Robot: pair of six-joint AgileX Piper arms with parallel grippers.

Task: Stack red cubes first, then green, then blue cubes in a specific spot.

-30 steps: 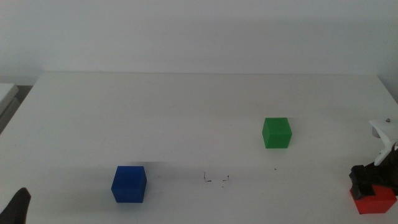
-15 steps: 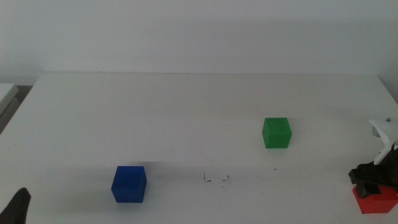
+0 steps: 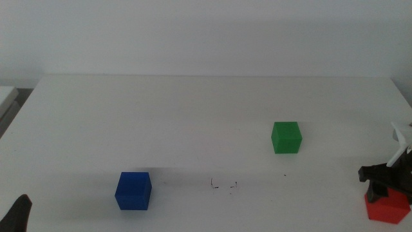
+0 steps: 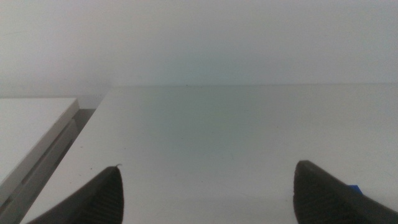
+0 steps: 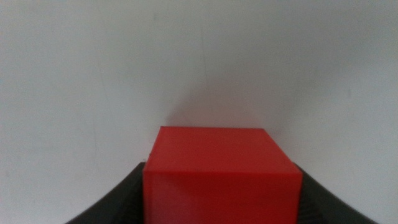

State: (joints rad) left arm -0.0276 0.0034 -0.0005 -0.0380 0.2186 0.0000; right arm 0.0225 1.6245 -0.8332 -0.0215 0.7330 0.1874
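I see the white table (image 3: 193, 122) filling most of my screen. The right gripper (image 3: 385, 182) works at its near right corner, and the left gripper (image 3: 19, 216) waits at the near left edge, where only a dark tip shows in the middle view. In the left wrist view the two jaws of the left gripper (image 4: 208, 199) stand wide apart with nothing between them.

The right gripper (image 5: 217, 205) sits directly over the red cube (image 3: 386, 207). In the right wrist view the red cube (image 5: 221, 177) fills the space between the two dark jaws, one jaw on each side of it, so the jaws are closed to the width of the cube and they hold it. I cannot tell whether the cube rests on the table or is lifted a little.

The green cube (image 3: 286, 137) lies far to the left of the right gripper and farther from me. The blue cube (image 3: 133, 191) is near the left gripper, a little to its right. The two small black corner marks (image 3: 224, 185) are on the table between the blue cube and the right gripper, well apart from both.
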